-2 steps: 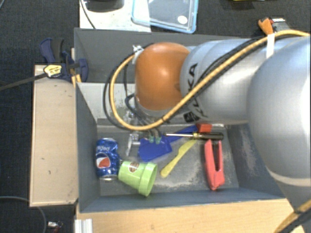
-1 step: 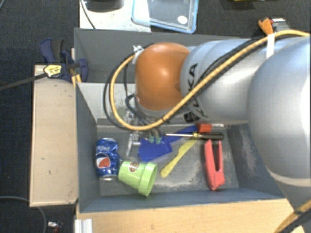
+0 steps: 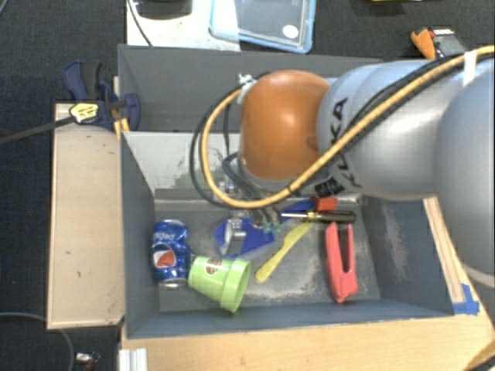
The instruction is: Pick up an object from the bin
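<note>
Jaws over flat blue piece, mid-bin, beside yellow spoon

Light even, moderately bright, falling from overhead. Soft broad highlight on top of orange cover; paler sheen along grey arm. Inside bin, upper-left wall pale and lit, band above it darker; arm throws shade over middle of floor. Green cup brightly lit, thin shadow beneath it. Blue can shows small glints on its side. Clear plastic lid beyond bin carries white glare spot. Dark ground around bin reflects little
</note>
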`<state>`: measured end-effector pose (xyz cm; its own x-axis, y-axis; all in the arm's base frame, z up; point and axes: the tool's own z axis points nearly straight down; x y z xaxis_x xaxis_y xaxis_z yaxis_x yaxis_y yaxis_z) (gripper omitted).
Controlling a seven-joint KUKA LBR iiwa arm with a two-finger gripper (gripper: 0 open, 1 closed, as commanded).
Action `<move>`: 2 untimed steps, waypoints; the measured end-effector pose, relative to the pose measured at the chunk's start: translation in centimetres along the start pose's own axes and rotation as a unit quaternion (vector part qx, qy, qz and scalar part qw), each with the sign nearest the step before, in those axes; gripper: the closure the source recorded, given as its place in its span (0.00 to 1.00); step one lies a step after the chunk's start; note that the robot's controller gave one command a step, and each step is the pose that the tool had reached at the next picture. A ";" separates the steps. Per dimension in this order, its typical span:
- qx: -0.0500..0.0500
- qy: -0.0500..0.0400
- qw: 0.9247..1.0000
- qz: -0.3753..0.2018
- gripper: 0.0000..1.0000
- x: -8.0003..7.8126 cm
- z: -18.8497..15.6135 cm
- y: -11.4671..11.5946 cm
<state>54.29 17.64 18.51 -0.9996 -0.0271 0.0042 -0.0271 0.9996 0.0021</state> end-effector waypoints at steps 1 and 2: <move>0.003 -0.001 1.000 -0.010 0.00 -0.5 -4.4 -1.4; 0.002 0.000 0.994 -0.108 0.00 1.1 -5.9 -1.2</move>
<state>53.30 16.38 24.45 -0.9703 -0.2419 0.0036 -0.2419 0.9703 -0.0004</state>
